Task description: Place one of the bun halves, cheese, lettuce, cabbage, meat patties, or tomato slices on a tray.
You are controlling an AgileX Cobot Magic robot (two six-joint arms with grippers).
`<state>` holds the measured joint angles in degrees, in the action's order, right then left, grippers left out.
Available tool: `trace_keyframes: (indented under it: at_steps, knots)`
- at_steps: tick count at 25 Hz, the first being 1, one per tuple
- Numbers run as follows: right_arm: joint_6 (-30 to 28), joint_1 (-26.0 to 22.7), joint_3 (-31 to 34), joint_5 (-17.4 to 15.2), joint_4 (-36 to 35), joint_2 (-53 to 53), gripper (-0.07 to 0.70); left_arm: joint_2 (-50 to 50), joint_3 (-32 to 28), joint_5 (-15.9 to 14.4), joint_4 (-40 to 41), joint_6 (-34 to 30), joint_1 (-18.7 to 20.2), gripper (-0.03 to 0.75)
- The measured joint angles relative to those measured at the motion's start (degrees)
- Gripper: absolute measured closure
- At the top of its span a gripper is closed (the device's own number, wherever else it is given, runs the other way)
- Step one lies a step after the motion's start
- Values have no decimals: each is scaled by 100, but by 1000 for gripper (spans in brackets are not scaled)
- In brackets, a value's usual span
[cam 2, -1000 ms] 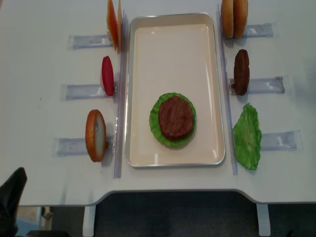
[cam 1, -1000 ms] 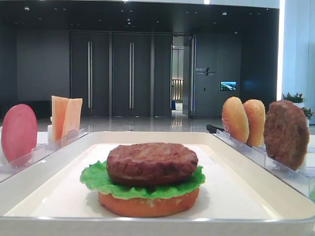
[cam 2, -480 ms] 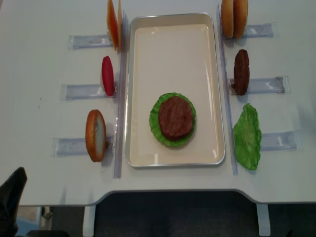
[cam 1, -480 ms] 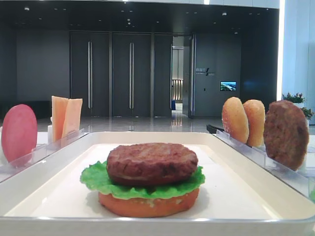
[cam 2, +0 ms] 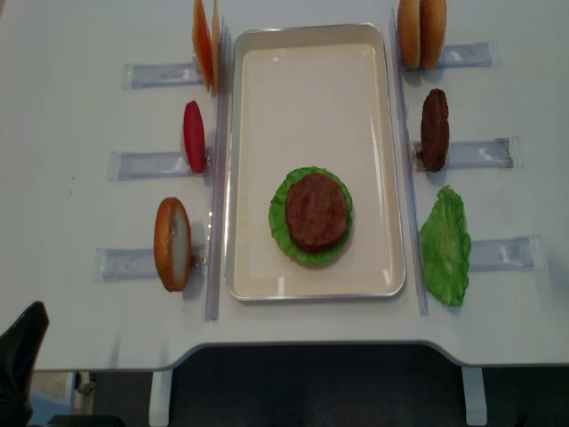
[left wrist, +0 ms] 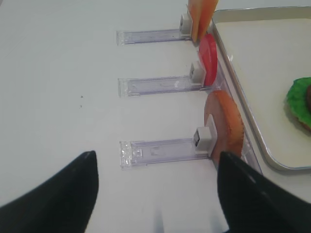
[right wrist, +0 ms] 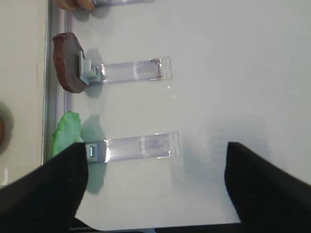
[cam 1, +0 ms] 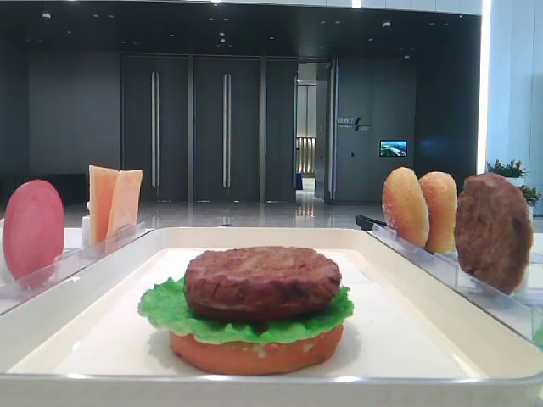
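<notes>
On the white tray (cam 2: 311,267) sits a stack: a bun half (cam 1: 254,354), lettuce (cam 2: 283,222) and a meat patty (cam 2: 316,211) on top. Upright in racks on the left are cheese (cam 2: 205,43), a tomato slice (cam 2: 193,136) and a bun half (cam 2: 172,244). On the right are two bun halves (cam 2: 420,33), a patty (cam 2: 435,130) and lettuce (cam 2: 445,246). My left gripper (left wrist: 158,194) is open over bare table in front of the left bun's rack. My right gripper (right wrist: 155,189) is open and empty near the lettuce (right wrist: 65,133) rack.
Clear acrylic racks (cam 2: 147,164) lie along both sides of the tray. The table's front edge runs just behind both grippers. A dark part of the left arm (cam 2: 22,356) shows at the bottom left corner.
</notes>
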<state>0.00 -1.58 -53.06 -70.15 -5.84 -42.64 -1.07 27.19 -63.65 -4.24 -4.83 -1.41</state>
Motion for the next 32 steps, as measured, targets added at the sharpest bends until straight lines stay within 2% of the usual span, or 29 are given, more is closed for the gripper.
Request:
trace_keyframes:
  at_steps: [11,20,32]
  knots:
    - [0,0,421,-4,0,978,74,0,0,0,0,0,0,137]
    - [0,0,1057,2,410,1608,74,0,0,0,0,0,0,137]
    - [49,0,1651,-1,431,2804,74,0,0,0,0,-5,0,137]
